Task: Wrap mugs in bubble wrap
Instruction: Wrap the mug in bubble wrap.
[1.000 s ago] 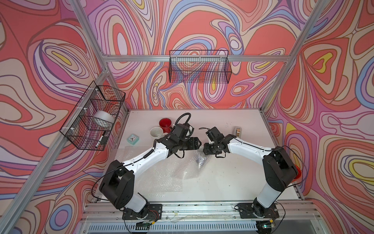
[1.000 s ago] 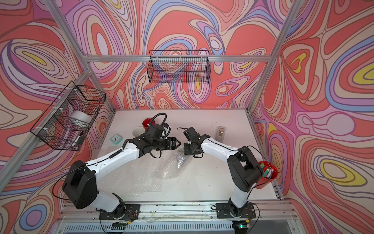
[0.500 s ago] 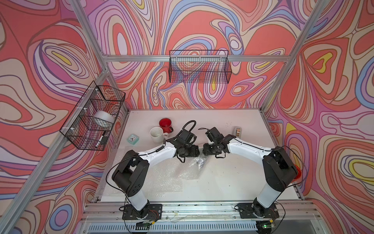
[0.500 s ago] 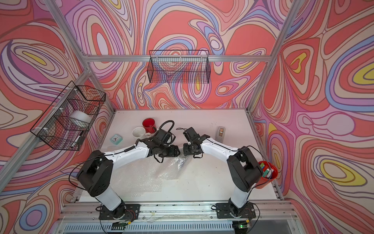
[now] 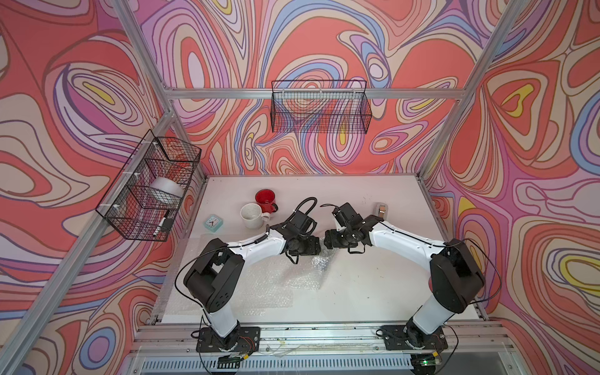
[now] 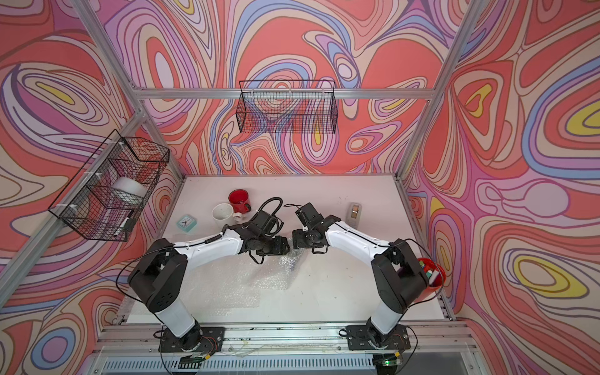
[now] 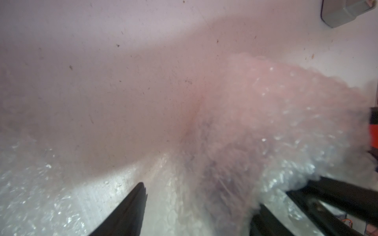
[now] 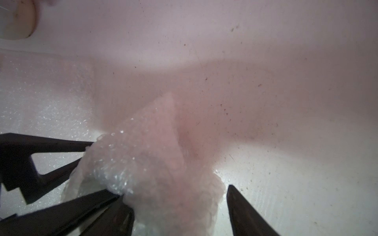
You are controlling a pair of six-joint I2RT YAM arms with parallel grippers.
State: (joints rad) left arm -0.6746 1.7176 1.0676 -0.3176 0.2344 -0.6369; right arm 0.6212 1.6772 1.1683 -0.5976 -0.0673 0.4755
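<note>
A red mug (image 5: 265, 198) and a white mug (image 5: 250, 215) stand upright at the back left of the table, clear of both arms. Clear bubble wrap (image 5: 259, 285) lies flat on the front left, and one corner of it is bunched up (image 5: 319, 261) mid-table. My left gripper (image 5: 316, 246) and right gripper (image 5: 327, 242) meet tip to tip over that bunch. In the left wrist view the left gripper (image 7: 201, 196) is open with the bunched wrap (image 7: 255, 126) between its fingers. My right gripper (image 8: 178, 196) is open too, and the wrap (image 8: 155, 163) leans on one finger.
A mint-green clock (image 5: 213, 223) sits left of the white mug, and a grey tape dispenser (image 5: 382, 209) stands at the back right. One wire basket (image 5: 152, 181) on the left wall holds a white roll; another (image 5: 319, 107) hangs on the back wall. A red tub (image 6: 431, 272) sits at the right edge.
My right gripper's jaws have opened, letting go of the bunched wrap. The left arm folded inward and its gripper came forward and down to the bunch, uncovering more of the white mug.
</note>
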